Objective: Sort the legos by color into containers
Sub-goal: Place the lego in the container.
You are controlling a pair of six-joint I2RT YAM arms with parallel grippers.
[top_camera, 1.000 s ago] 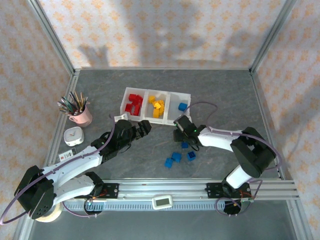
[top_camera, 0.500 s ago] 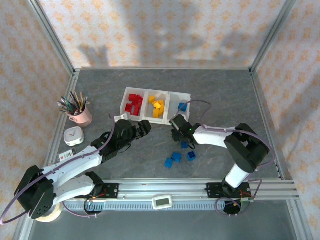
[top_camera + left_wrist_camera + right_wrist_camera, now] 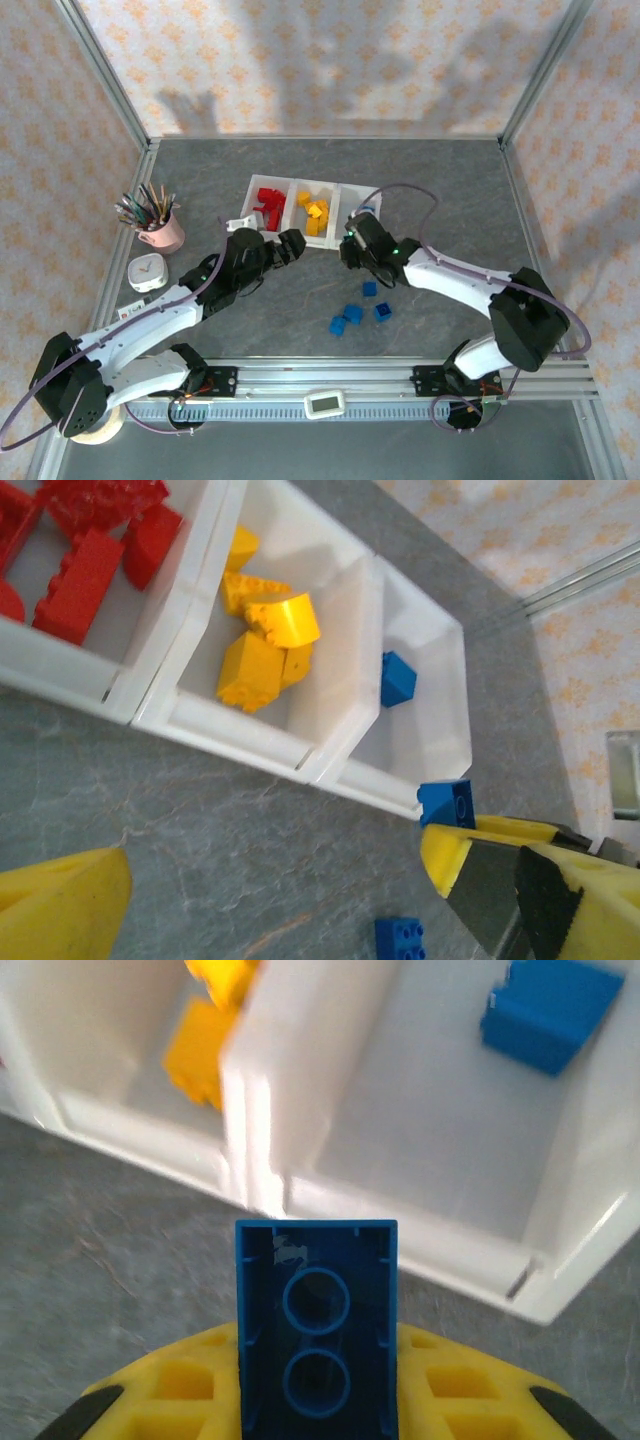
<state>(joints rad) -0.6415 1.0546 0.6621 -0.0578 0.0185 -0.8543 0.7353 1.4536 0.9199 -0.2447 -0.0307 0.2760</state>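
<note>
A: Right hand pinched on one blue lego, gripping its side walls near one end. The hollow underside faces our wrist camera. It hangs just short of the blue compartment.

B: We judge it light, rigid and glossy. The flat side walls suit a grip, but an off-centre pinch could let it pivot. Left hand spread wide, empty, near the translucent tray. More blue legos lie on the grey table

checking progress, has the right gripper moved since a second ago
Yes. The right gripper, shut on a blue lego, has moved away from the arm bases, toward the tray's right compartment.
</note>
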